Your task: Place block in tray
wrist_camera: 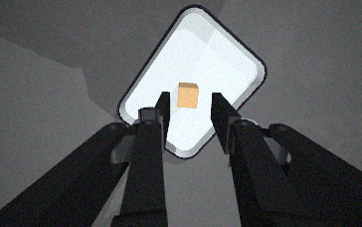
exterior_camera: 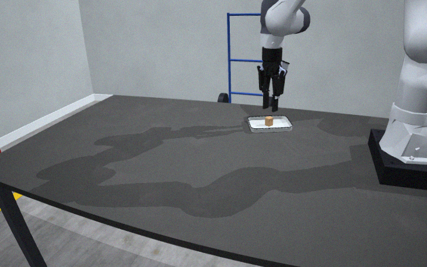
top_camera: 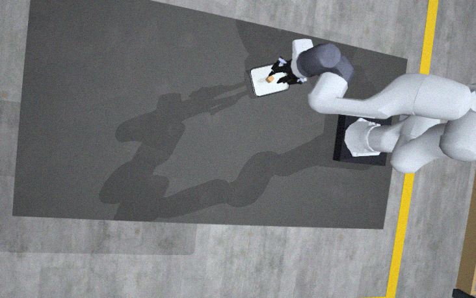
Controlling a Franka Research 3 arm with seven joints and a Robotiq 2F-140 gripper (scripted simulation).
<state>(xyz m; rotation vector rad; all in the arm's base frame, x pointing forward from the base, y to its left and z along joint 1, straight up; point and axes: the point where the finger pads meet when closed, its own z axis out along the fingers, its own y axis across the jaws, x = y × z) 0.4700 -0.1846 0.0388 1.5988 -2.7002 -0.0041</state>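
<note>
The small orange block [top_camera: 269, 79] [exterior_camera: 268, 120] [wrist_camera: 188, 95] stands on the floor of the white tray [top_camera: 272, 90] [exterior_camera: 283, 127] [wrist_camera: 224, 60], near its middle. The tray lies on the dark table toward the far right. My gripper [top_camera: 276, 77] [exterior_camera: 270, 106] [wrist_camera: 190, 105] hangs straight above the block, clear of it, with a gap between the fingertips and the block's top. Its two black fingers stand partly apart and nothing is between them. In the wrist view the block shows on the tray between the two fingertips.
The robot's black base [top_camera: 361, 156] [exterior_camera: 396, 173] is bolted to the table's right side. A blue hand truck [exterior_camera: 228, 56] stands behind the table against the wall. A yellow floor line [top_camera: 400, 228] runs past the table's right edge.
</note>
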